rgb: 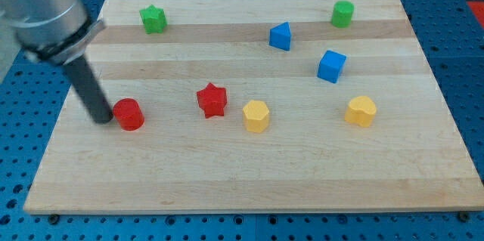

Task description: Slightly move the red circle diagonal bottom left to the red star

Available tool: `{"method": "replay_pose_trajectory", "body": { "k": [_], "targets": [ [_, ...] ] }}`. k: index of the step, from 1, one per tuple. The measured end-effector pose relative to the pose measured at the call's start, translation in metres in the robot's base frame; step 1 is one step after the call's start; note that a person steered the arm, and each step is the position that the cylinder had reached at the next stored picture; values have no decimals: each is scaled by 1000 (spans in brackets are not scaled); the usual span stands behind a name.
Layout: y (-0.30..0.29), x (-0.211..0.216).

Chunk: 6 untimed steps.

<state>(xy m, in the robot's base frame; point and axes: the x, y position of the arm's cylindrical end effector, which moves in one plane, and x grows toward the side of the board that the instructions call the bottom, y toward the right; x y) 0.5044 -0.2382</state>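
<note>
The red circle (pixel 129 114) sits on the wooden board (pixel 249 180) at the view's left. The red star (pixel 212 100) lies to its right and slightly higher, about a hand's width away. My tip (pixel 103 119) rests on the board just left of the red circle, touching or almost touching its left side. The dark rod rises from the tip up to the grey arm at the view's top left.
A green star (pixel 153 19) is at the top left and a green cylinder (pixel 342 13) at the top right. Two blue blocks (pixel 280 36) (pixel 331 66) lie right of centre. Two yellow blocks (pixel 256 115) (pixel 361 110) sit right of the red star.
</note>
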Motion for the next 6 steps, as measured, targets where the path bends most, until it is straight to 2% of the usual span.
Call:
{"method": "replay_pose_trajectory", "body": {
  "k": [1, 2, 3, 4, 5, 6],
  "targets": [
    [-4, -13],
    [-3, -61],
    [24, -74],
    [40, -39],
    [10, -1],
    [-10, -14]
  ]
}}
